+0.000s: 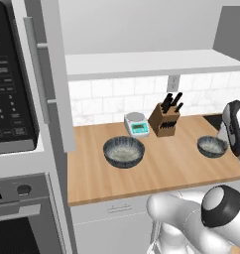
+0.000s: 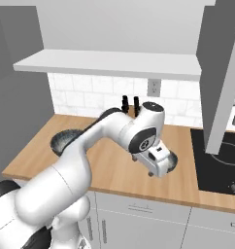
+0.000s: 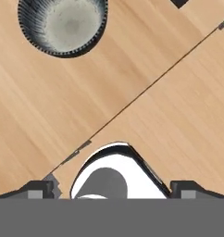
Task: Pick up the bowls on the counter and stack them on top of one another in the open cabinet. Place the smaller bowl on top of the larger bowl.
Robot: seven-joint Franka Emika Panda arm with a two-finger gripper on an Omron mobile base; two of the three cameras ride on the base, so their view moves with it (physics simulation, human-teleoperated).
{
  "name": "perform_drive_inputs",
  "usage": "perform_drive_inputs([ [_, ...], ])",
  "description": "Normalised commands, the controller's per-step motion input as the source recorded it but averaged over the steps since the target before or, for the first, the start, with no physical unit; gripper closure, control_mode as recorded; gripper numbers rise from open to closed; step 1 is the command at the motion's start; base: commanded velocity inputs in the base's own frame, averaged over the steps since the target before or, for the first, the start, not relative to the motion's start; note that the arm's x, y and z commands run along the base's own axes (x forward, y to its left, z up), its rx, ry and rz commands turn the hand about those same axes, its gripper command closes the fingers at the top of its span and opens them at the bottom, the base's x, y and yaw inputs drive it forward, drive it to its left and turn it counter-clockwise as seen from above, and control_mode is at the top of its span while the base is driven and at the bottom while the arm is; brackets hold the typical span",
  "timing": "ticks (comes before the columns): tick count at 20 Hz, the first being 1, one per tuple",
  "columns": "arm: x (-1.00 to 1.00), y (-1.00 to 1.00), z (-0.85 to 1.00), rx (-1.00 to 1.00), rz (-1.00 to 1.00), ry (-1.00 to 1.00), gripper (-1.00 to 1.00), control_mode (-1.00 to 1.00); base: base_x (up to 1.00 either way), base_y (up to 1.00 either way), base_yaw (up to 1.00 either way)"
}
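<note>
Little legible text anywhere, microwave (image 1: 10,84) keypad digits blurred but just readable, kitchen scale (image 1: 137,124) display blank

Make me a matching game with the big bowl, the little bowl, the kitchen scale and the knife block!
Things:
1. larger bowl
2. smaller bowl
3. kitchen scale
4. knife block

Clues:
A. brown, with black handles poking out
B. white and teal, by the tiled wall
C. on the counter nearest the microwave side
D. on the counter nearest the stovetop side

Pairs: 1-C, 2-D, 3-B, 4-A
</note>
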Motion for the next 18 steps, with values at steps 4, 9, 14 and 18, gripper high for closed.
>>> perform_drive_inputs([
  [4, 0.32, -0.13, -0.33, 0.2, -0.04, -0.02, -1.0, -1.0, 0.0, 0.0, 0.0],
  [9, 0.44, -0.29, -0.24, 0.15, -0.06, -0.04, -1.0, -1.0, 0.0, 0.0, 0.0],
  [14, 0.53, -0.36, -0.31, 0.01, 0.0, 0.04, -1.0, -1.0, 0.0, 0.0, 0.0],
  [18, 0.42, -0.22, -0.43, 0.0, 0.0, 0.0, -1.0, -1.0, 0.0, 0.0, 0.0],
])
